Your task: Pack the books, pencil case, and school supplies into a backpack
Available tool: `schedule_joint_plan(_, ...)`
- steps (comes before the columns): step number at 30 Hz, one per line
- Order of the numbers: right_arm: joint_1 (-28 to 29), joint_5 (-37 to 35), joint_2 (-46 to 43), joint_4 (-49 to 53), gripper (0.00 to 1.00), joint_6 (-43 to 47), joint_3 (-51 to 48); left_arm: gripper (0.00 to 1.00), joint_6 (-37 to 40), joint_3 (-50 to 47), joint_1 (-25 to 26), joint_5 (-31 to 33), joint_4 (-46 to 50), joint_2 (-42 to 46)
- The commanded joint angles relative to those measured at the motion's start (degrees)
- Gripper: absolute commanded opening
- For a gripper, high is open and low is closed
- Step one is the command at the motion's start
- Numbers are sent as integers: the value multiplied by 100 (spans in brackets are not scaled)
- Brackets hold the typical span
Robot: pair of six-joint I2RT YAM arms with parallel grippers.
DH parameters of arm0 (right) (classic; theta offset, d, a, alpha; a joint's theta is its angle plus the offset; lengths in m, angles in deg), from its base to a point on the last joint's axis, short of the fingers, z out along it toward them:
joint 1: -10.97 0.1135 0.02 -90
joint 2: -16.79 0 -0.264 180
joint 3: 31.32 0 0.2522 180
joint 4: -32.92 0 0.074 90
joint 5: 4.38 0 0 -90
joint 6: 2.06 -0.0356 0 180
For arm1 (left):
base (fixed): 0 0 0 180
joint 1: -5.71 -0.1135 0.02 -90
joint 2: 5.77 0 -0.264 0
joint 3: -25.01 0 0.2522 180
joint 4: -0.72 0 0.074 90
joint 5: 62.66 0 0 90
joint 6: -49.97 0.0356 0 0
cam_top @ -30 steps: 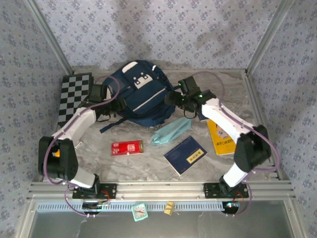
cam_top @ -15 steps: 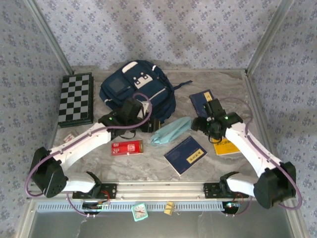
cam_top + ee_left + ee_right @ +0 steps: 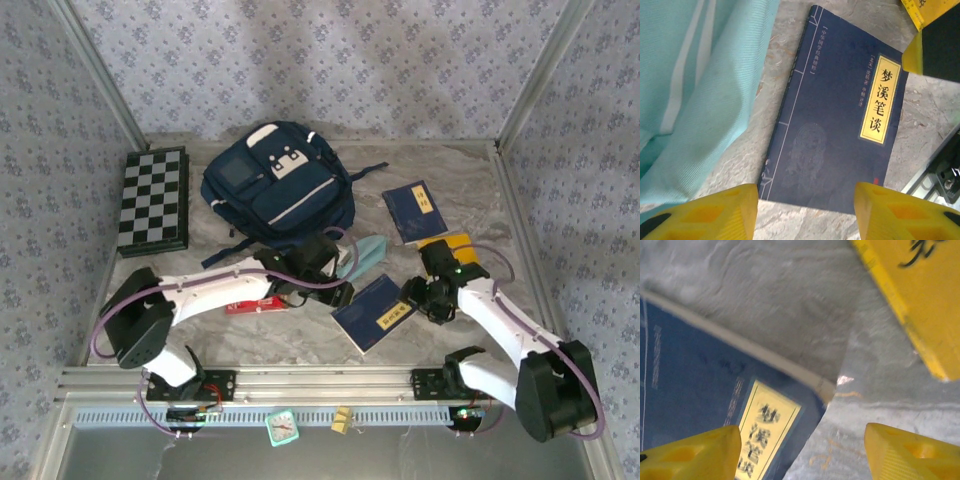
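A navy book [image 3: 373,312] with a yellow label lies at the front middle of the table. My left gripper [image 3: 336,290] hovers at its left edge, open, with the book [image 3: 840,115] just beyond the empty fingertips [image 3: 705,215]. My right gripper [image 3: 422,298] stands open over the book's right corner [image 3: 700,390], holding nothing. The teal pencil case [image 3: 364,254] lies left of the book [image 3: 700,85], partly under the left arm. A second navy book [image 3: 413,212] and the yellow book [image 3: 455,243] lie at the right. The red box [image 3: 250,304] peeks from under the left arm. The navy backpack [image 3: 280,190] lies at the back.
A black-and-white chequered board [image 3: 152,200] lies at the back left. Metal frame posts and patterned walls close in the table on three sides. A small teal clock [image 3: 283,427] and a tan block [image 3: 342,418] sit on the front rail.
Both arms have swung away from the backpack and come forward to the front navy book, one on each side. The backpack has not moved, and the second navy book still shows.
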Motion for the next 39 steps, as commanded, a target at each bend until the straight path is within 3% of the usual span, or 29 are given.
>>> schedule_joint_plan(1,-344,209,178,-324,67,137,-68,53,-216,361,152,112,-477,-267)
schedule_joint_plan(8,-465,492,367,-738,72,86,-288,52,-400,707,186,371,-328,-896)
schedule_joint_plan(17,-220,1088,440,-1599,67,-513,-556,51,-169,1075,177,453,55,-1610)
schedule_joint_plan(24,-350,1299,811,-2024,62,-520,-218,51,-336,989,214,218,153,-1733)
schedule_joint_plan(29,-582,1714,1402,-2433,60,-431,268,51,-577,1007,301,515,279,-1685)
schedule_joint_plan(39,-1070,1658,1604,-1238,58,624,885,55,-1255,878,212,1004,602,-1372)
